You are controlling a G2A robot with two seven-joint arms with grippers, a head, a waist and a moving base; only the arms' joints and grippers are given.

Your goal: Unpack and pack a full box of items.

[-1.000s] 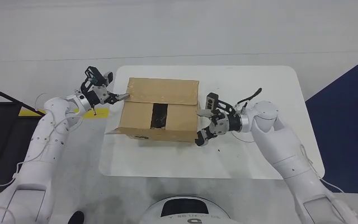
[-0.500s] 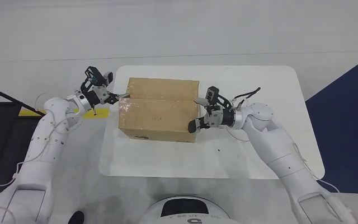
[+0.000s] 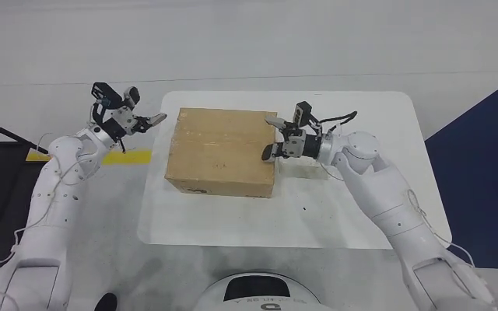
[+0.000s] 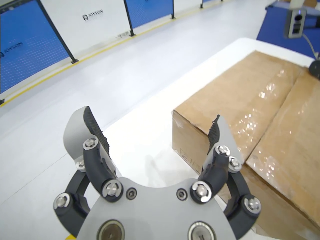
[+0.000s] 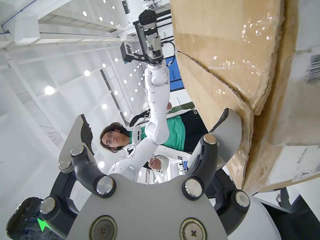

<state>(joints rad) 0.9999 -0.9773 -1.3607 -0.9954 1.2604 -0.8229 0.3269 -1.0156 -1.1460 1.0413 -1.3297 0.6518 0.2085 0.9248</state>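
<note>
— What's moved?
— The box was gaping a second ago, with a dark slot between its top flaps. They now lie shut. The left gripper has drawn off the box's corner and out past the table. The right gripper has moved from the near right corner to the top's right edge.
— The table?
— White. The box sits on it, left of the middle.
— And the box?
— Brown cardboard. A flat seam runs across its top under glossy tape.
— The claws?
— Both are spread wide and hold nothing. The left hangs over the floor, near the box's far left corner but apart from it. The right has one finger against the top by the seam's end, the other in open air above the box.
</note>
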